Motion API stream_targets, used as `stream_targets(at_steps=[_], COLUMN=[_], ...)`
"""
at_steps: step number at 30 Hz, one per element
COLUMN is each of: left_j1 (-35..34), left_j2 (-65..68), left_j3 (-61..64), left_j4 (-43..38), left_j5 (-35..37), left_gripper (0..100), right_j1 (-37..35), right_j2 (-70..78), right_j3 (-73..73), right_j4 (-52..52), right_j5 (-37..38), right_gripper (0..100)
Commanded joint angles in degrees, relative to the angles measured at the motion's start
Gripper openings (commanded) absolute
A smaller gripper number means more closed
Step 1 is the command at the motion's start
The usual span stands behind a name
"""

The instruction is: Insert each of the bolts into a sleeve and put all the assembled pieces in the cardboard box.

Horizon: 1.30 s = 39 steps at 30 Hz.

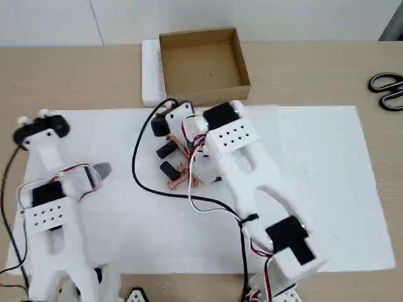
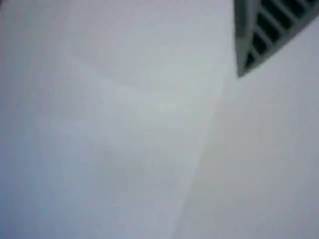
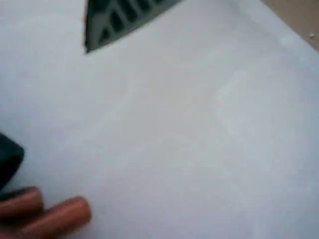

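Observation:
Several copper bolts (image 1: 181, 177) and short black sleeves (image 1: 167, 150) lie in a loose cluster on the white sheet (image 1: 315, 163), in front of the cardboard box (image 1: 201, 60). The box is open and nothing lies in it. My right gripper (image 1: 187, 141) hangs low over this cluster. Its wrist view has two copper bolts (image 3: 55, 216) and a black sleeve (image 3: 7, 157) on the sheet close beneath it. My left gripper (image 1: 101, 170) rests low over bare sheet at the left, well apart from the parts, with only white sheet (image 2: 124, 139) under it.
Black-handled scissors (image 1: 387, 88) lie on the wooden table at the far right. A white block (image 1: 150, 72) sits against the box's left side. A black cable (image 1: 145, 182) loops across the sheet beside the parts. The sheet's right half is bare.

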Motion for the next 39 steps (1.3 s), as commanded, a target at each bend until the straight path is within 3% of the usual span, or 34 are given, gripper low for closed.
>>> stream_targets(at_steps=[1, 15, 39], left_j1=[4.13, 5.1, 5.1], left_j2=[-3.6, -13.1, -13.45], left_j3=[3.12, 9.01, 9.63], left_j4=[-4.66, -6.33, -6.42], left_j5=[0.53, 0.53, 0.53], left_gripper=[31, 31, 31], right_j1=[-0.31, -0.22, -0.48], right_j2=[2.42, 5.93, 13.49], right_j3=[-0.35, -0.18, -4.57], right_j4=[-0.84, -1.01, -1.01], right_j5=[2.64, 10.81, 22.86], right_gripper=[25.6, 25.5, 25.5])
